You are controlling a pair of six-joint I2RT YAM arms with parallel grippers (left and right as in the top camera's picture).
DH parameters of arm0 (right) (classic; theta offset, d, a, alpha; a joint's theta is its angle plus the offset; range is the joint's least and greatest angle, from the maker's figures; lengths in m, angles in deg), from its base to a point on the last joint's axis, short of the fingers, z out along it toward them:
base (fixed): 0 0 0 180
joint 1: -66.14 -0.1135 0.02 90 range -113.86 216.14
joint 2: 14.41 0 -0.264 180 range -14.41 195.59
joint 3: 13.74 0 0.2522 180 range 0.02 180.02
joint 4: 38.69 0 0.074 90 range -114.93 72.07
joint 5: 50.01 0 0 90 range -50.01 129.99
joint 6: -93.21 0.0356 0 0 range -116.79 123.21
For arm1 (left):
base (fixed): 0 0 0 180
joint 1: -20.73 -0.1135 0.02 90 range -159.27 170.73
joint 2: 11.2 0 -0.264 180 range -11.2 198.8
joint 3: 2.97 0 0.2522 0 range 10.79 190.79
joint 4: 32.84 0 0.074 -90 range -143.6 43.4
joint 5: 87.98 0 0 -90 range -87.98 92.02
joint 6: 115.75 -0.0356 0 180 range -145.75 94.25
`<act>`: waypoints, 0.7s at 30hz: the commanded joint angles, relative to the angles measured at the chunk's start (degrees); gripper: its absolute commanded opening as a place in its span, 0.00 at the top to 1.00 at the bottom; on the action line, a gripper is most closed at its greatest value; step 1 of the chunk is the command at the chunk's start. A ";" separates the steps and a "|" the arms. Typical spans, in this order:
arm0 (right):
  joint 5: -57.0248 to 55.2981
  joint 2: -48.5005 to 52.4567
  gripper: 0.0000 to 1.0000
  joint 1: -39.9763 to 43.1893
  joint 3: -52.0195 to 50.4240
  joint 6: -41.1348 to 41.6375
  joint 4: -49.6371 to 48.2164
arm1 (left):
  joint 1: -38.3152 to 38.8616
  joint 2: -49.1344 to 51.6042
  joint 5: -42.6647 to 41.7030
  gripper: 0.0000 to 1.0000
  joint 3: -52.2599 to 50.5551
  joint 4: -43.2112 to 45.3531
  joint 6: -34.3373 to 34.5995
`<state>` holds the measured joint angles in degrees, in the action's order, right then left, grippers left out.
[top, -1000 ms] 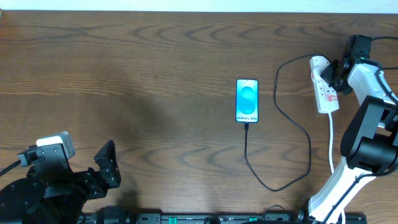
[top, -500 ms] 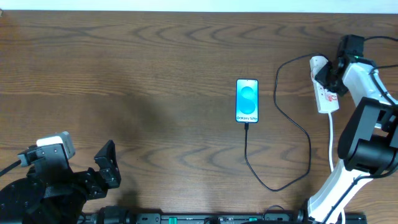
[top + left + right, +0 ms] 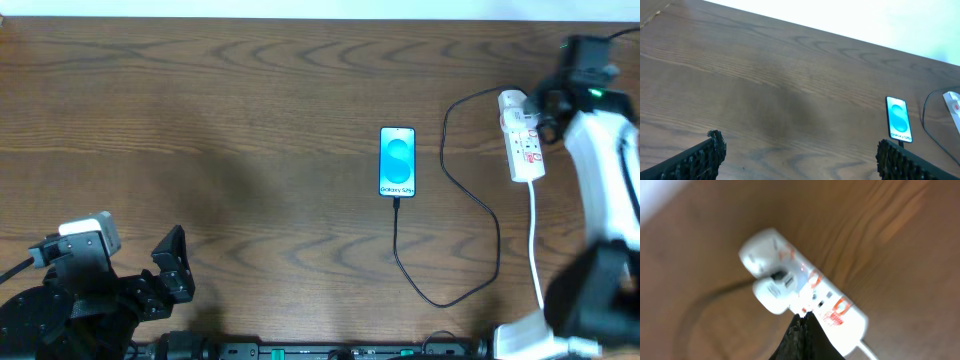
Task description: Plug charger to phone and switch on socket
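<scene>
The phone [image 3: 397, 162] lies face up mid-table with its cyan screen lit, also in the left wrist view [image 3: 899, 120]. The charger [image 3: 497, 245], a thin black cable, sits in the phone's near end, loops toward me and runs back to a white plug [image 3: 772, 292] in the socket [image 3: 522, 140]. My right gripper [image 3: 802, 314] is shut, its tips well clear above the socket. My left gripper [image 3: 800, 157] hangs open and empty over bare wood at the front left, far from the phone.
The socket's white cord [image 3: 535, 240] runs from its near end toward the right arm's base. The left arm [image 3: 80, 300] sits at the table's front left corner. The table's back edge [image 3: 300, 18] meets a white wall.
The right arm has swung and lifted, and its shut gripper has shifted a little to the right at the socket's far end. Phone, cable and left arm have not moved.
</scene>
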<state>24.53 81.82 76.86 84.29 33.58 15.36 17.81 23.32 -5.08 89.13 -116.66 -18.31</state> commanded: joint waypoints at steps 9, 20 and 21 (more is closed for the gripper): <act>11.23 -22.93 0.99 -0.33 0.59 3.04 -5.25 | -0.31 -5.46 0.72 0.02 -0.17 -0.50 -0.35; 22.05 -38.40 0.99 -0.33 0.59 -1.40 -7.08 | -0.31 -15.76 0.72 0.02 -0.15 -0.68 -0.33; 21.81 -39.58 0.99 -0.33 0.59 -1.70 -6.67 | -0.31 -16.74 0.72 0.02 -0.15 -0.68 -0.33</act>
<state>44.07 43.94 76.81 84.62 34.60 7.91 17.81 8.70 -5.05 89.13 -117.16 -18.31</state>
